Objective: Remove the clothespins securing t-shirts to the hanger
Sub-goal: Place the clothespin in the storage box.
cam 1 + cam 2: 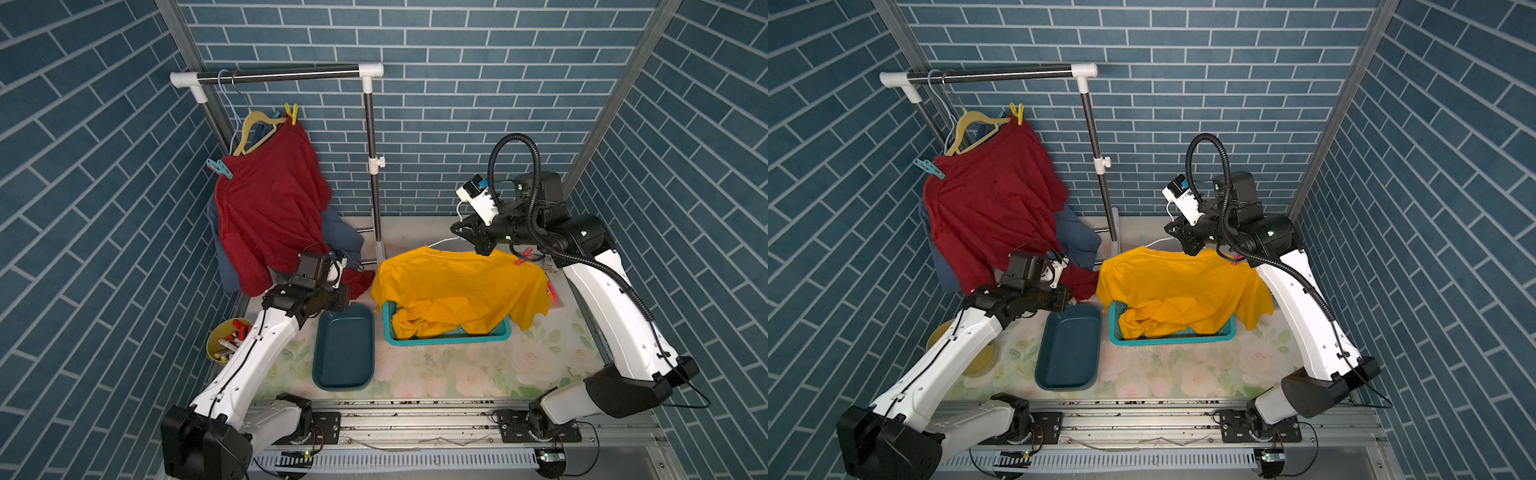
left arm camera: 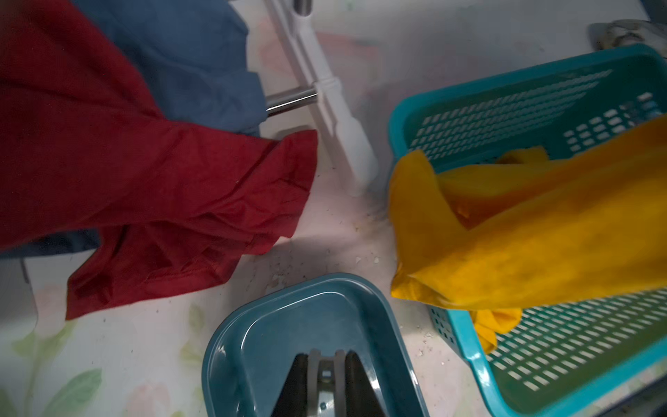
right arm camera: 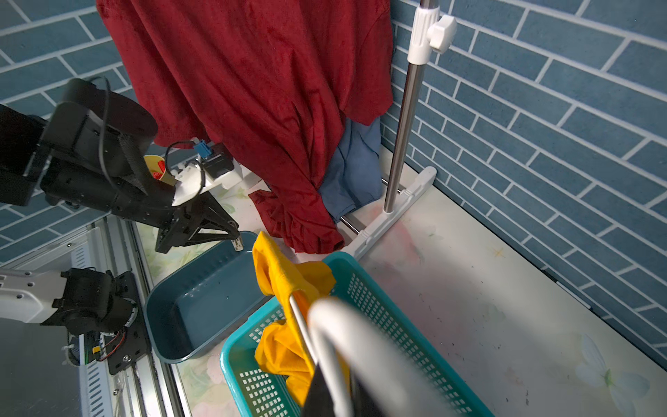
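The left gripper [image 3: 235, 241] had its fingers clenched on a grey-white clothespin [image 2: 326, 373] over the dark teal tray [image 1: 345, 353] toward the tabletop's front edge. The right gripper [image 1: 460, 231] fingers clamped the white hanger [image 1: 442, 242] of the orange-yellow t-shirt [image 1: 457, 282]. Seemingly left: the yellow clothespin [image 1: 291, 113] and teal clothespin [image 1: 219, 168] on the dark red t-shirt [image 1: 270, 199], and the red clothespin [image 1: 523, 256].

The left arm [image 1: 249, 353] reaches forward low, and the left pincer [image 3: 236, 242] is closed on a grey-white clothespin [image 2: 325, 372]. The right arm [image 1: 611, 307] is raised with a bent elbow, the right pincer [image 1: 457, 230] clamped on a white hanger [image 3: 335, 317].
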Controlling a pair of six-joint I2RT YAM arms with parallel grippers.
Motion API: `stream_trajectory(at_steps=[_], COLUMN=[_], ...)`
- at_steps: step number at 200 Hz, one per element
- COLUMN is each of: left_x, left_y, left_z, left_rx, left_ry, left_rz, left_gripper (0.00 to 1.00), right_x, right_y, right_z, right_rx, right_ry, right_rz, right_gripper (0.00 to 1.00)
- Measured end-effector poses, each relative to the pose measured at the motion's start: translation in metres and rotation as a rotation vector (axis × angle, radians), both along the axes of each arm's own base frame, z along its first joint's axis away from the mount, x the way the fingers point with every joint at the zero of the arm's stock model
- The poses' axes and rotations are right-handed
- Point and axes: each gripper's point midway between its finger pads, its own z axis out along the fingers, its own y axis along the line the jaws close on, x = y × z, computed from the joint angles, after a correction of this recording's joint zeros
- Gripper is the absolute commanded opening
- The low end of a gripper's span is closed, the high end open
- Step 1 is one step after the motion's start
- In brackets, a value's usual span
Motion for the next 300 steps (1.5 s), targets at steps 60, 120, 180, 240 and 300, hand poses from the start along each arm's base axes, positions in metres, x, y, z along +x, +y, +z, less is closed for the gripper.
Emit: stream_trajectory(at_steps=[60,120,180,240,300], left_x=[-0.001,-0.020,-0.027,-0.029,-0.030], left_y=[0.017,0.021,0.020,0.017,0.014], left_z=[-0.012,-0.020,-0.028,-0.029,-0.031], left_rx=[0.046,0.006,-0.004,-0.010,-0.017], left_ry=[0.017,0.019,0.047,0.053,0.065], left_rz=[0.108,0.145,0.136,0.113,0.100], left_gripper=[0.04,0.12,0.28,0.34,0.44], right_x=[0.003,0.005,0.005,0.005,0.006], right_y=[0.003,0.004,0.004,0.004,0.005], right_z=[-0.002,-0.005,-0.005,-0.005,-0.008], right_rx=[0.005,0.004,0.005,0.004,0.002], right_ry=[0.003,0.005,0.003,0.005,0.008], right_rz=[0.007,0.007,0.007,0.007,0.006], right_gripper=[0.00,0.00,0.00,0.00,0.00])
